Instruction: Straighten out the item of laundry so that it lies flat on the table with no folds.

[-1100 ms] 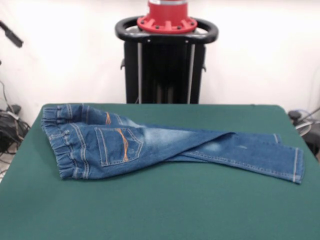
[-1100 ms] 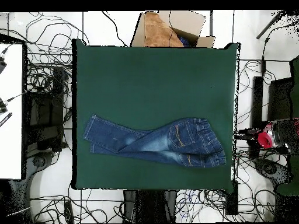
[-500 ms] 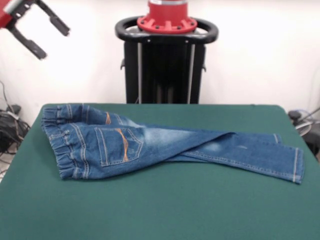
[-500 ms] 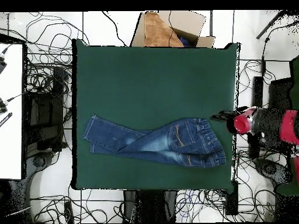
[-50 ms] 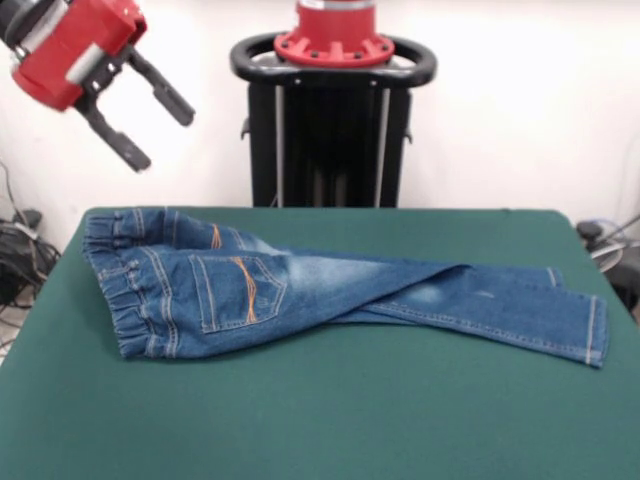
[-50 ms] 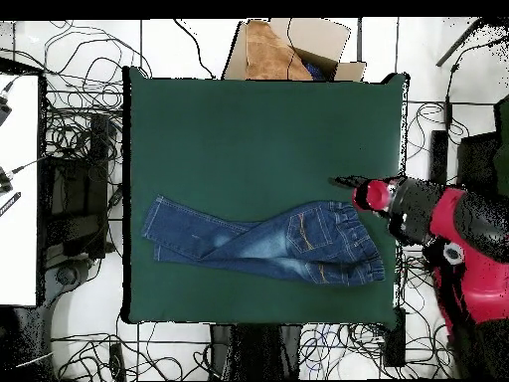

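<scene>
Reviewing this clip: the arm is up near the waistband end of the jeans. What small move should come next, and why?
Probably lower the open gripper toward the waistband end of the jeans. It hangs above the table, touching nothing, near that end. The legs lie crossed one over the other, so the jeans are not yet flat, and a grip on the cloth seems needed before any pulling apart.

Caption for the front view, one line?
Open gripper hangs above the waistband end of folded jeans on the green table.
</scene>
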You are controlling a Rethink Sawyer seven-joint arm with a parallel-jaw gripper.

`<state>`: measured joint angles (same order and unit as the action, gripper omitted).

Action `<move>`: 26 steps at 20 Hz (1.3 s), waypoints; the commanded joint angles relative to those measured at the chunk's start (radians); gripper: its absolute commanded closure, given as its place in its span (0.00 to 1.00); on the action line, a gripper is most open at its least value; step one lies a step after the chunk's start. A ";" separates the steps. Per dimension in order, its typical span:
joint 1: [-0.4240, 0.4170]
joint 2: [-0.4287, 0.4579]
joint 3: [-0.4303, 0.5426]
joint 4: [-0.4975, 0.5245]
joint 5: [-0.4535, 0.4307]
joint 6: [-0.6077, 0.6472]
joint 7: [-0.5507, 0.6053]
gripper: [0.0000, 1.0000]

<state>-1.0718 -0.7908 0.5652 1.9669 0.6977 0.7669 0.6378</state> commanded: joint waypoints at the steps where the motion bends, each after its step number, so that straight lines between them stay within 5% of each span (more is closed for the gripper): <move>1: -0.097 0.111 0.321 0.298 0.285 -0.334 -0.064 0.00; 3: -0.193 0.241 0.480 0.337 0.225 -0.512 -0.027 0.00; 5: -0.234 0.357 0.539 0.334 0.099 -0.624 0.049 0.00; 10: -0.256 0.535 0.565 0.287 -0.139 -0.736 0.207 0.00; 18: -0.213 0.519 0.532 0.265 -0.253 -0.765 0.322 0.00; 26: -0.172 0.491 0.476 0.262 -0.359 -0.852 0.321 0.00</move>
<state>-1.3027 -0.2998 1.0495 2.2323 0.3772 -0.0175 0.6407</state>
